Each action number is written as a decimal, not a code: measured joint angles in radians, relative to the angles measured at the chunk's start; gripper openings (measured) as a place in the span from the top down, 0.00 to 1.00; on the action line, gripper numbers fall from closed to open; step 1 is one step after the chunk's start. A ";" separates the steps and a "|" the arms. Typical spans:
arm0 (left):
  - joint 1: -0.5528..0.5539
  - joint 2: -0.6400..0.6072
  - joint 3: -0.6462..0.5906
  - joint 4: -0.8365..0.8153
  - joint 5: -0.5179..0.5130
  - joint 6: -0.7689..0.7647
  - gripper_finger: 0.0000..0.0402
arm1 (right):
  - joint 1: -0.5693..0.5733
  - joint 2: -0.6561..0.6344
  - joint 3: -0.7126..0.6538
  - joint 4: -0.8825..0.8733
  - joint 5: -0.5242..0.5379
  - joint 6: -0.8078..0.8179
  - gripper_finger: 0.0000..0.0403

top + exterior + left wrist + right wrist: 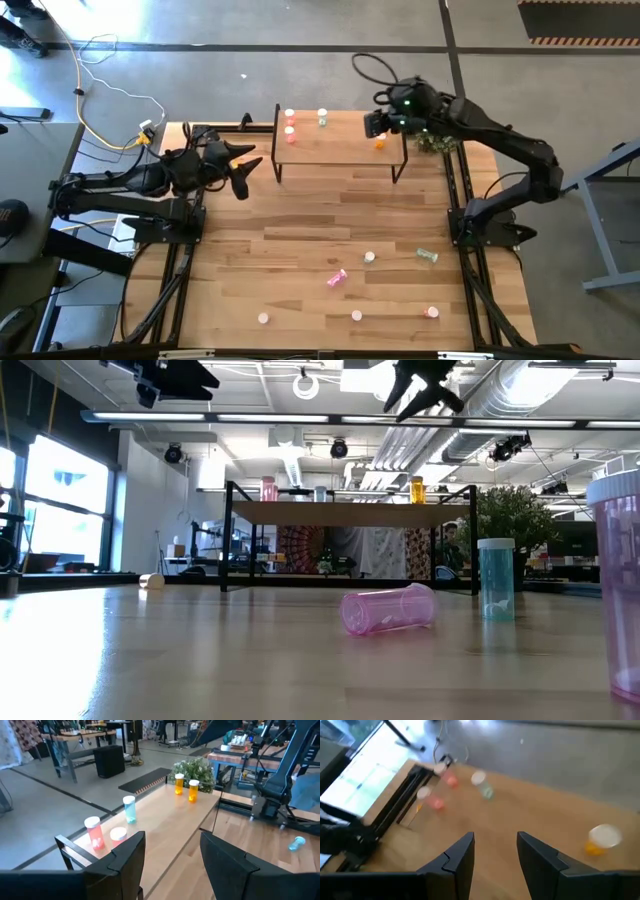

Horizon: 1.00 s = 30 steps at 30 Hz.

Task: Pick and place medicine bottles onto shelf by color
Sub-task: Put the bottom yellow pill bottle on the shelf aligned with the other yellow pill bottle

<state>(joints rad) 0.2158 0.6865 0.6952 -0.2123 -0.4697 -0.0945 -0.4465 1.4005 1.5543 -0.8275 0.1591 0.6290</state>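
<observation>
The shelf (340, 150) stands at the table's far side on thin black legs. On its board stand red bottles (290, 130) at the left end, a green one (322, 118) and orange ones (193, 790) at the right end. More medicine bottles lie or stand on the near table, among them a pink one (336, 278) on its side and a green one (427, 255). My right gripper (372, 125) hovers open above the shelf's right end (495, 845), empty. My left gripper (248, 175) hangs open just left of the shelf, facing along it (172, 845), also empty.
A green potted plant (435, 142) sits beyond the shelf's right end. Loose bottles (356, 315) dot the near half of the table; in the low view a pink one (388, 608) lies flat and a teal one (495, 578) stands upright. Black rails (465, 200) run along both table sides.
</observation>
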 joint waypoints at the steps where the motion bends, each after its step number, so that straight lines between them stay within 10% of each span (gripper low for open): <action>1: 0.008 0.000 0.000 -0.003 0.009 0.000 0.55 | 0.000 0.014 0.000 -0.004 -0.021 0.001 0.66; 30: 0.074 0.001 0.000 -0.009 0.072 0.000 0.55 | -0.032 0.180 -0.002 -0.171 -0.045 0.072 0.66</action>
<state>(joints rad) 0.2893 0.6872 0.6952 -0.2214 -0.3973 -0.0942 -0.4786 1.5803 1.5528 -0.9985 0.1139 0.7006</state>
